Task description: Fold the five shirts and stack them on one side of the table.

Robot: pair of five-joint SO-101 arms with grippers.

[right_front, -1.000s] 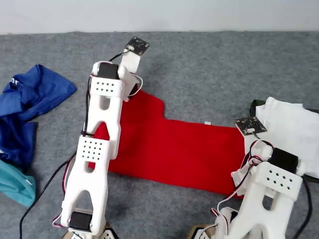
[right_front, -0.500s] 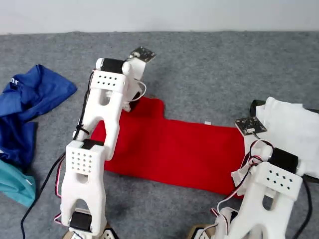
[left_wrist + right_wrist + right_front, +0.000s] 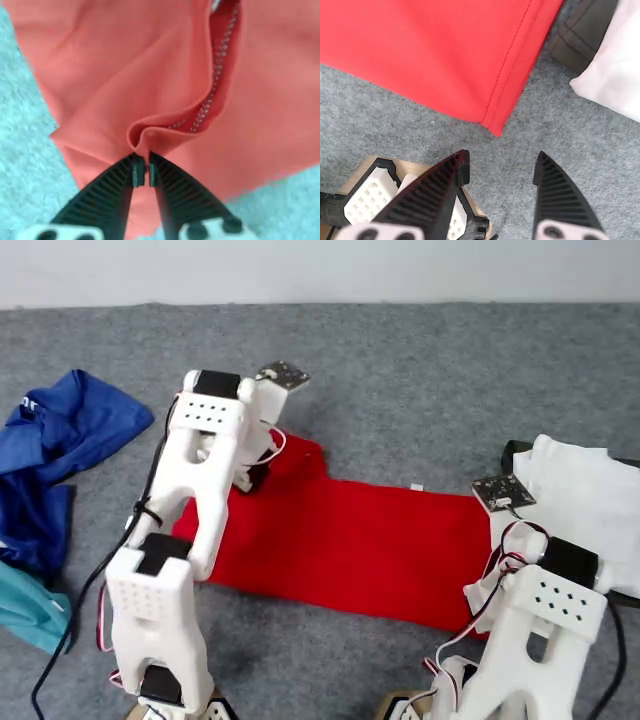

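Left gripper [image 3: 141,172] is clamped on a raised fold of the red shirt [image 3: 350,540], which is spread across the grey table [image 3: 420,370]. Right gripper [image 3: 502,159] is held open over the table, near the shirt's hem corner and beside a white shirt [image 3: 585,495].

Left claw [image 3: 141,172], with a pinch of red shirt [image 3: 350,540], now farther back toward its base.

- Left arm [image 3: 200,490]: white moulded shells, square grids of small holes, black motor blocks at the joints.
- Right arm [image 3: 540,625]: the same white shell, hole grid and black motor.
- Black cable [image 3: 90,592] trailing off the left arm.
- Red, white and black wires [image 3: 503,555] looped by the right wrist.
- Left claw [image 3: 141,172] and right claw [image 3: 502,162]: black ribbed fingers on white bases.
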